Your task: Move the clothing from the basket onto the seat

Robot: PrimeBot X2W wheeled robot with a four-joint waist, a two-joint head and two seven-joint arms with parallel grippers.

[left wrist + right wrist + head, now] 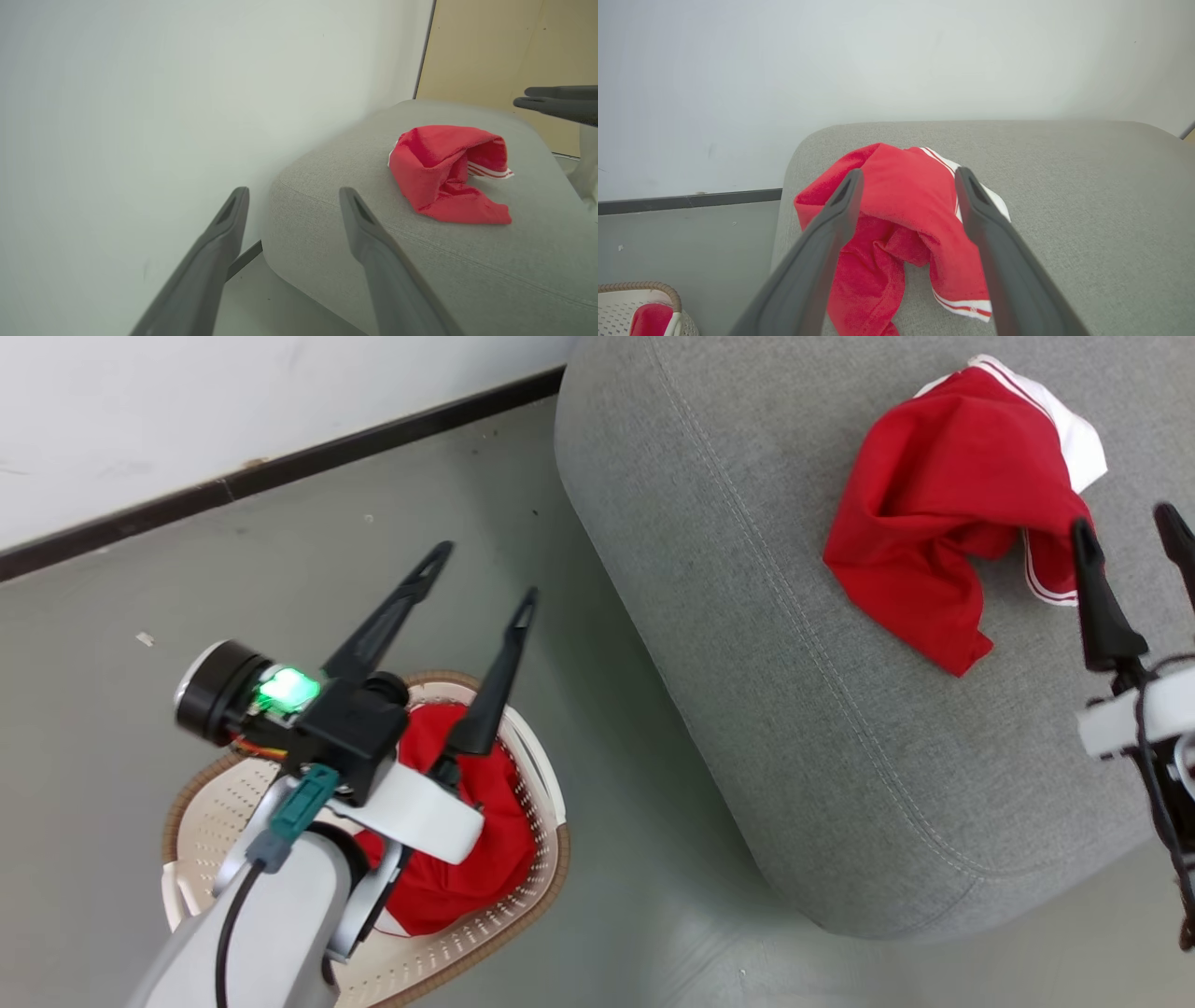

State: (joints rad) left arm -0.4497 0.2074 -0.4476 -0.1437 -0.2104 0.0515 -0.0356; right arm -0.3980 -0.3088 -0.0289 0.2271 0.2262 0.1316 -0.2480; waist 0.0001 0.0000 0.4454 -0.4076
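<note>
A red garment with white trim (943,523) lies crumpled on the grey seat (794,709), free of both grippers. My right gripper (1125,520) hovers open at its near edge; in the right wrist view its fingers (909,175) straddle the sight of the cloth (901,205) from above. More red clothing (495,840) sits in the cream basket (224,807) on the floor, partly hidden by my left arm. My left gripper (484,574) is open and empty above the basket, pointing toward the seat (467,261) and the garment on the seat (444,172).
Grey floor (187,616) lies between the basket and the seat. A white wall with a dark baseboard (280,467) runs behind. A tan panel (504,46) stands beyond the seat. The basket (640,303) shows at the lower left of the right wrist view.
</note>
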